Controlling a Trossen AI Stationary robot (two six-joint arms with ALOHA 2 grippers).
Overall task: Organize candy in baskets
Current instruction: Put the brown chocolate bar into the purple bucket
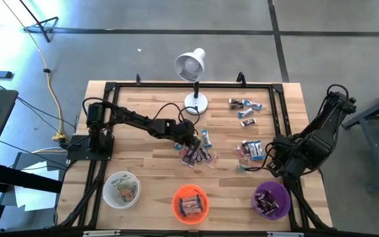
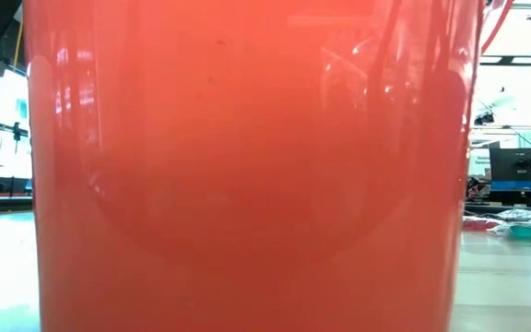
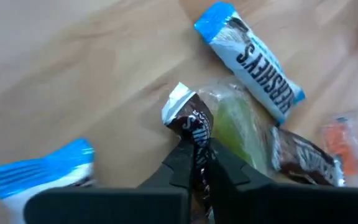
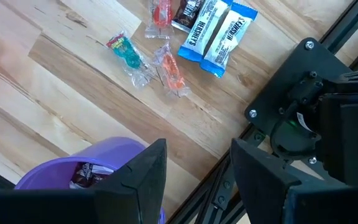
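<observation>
Left gripper (image 3: pixel 199 163): clamped on brown candy (image 3: pixel 191 124), long axis in line with the fingers; purple basket (image 1: pixel 272 200) near right.

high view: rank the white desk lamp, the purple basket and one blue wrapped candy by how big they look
1. White desk lamp, head plus round base: largest.
2. Purple round basket: next, though its bowl looks about as wide as the lamp head, which stands nearer the camera, so this is unsure.
3. Blue wrapped candy: clearly smallest.

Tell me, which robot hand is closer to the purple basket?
The right gripper. It hovers open beside the purple basket; the left gripper is mid-table, shut on a brown candy.
</observation>
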